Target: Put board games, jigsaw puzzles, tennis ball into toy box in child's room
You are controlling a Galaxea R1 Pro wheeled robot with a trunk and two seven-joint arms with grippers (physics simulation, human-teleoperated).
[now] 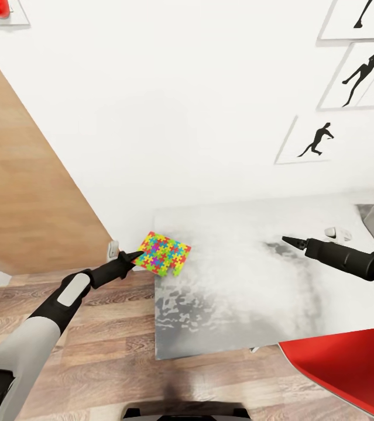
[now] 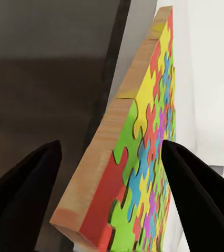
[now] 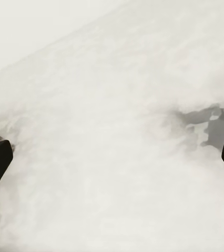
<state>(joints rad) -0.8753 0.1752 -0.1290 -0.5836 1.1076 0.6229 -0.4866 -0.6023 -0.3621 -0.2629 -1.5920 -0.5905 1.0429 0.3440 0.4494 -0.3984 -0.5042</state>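
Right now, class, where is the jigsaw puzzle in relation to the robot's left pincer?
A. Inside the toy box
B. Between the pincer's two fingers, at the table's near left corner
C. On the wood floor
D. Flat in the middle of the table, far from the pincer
B: the left wrist view shows the jigsaw puzzle edge-on between the left pincer fingers, at the table corner.

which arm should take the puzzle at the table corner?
Left. Its tool is at the puzzle, open fingers on either side of its edge. The right tool hovers open over bare table, well away from it.
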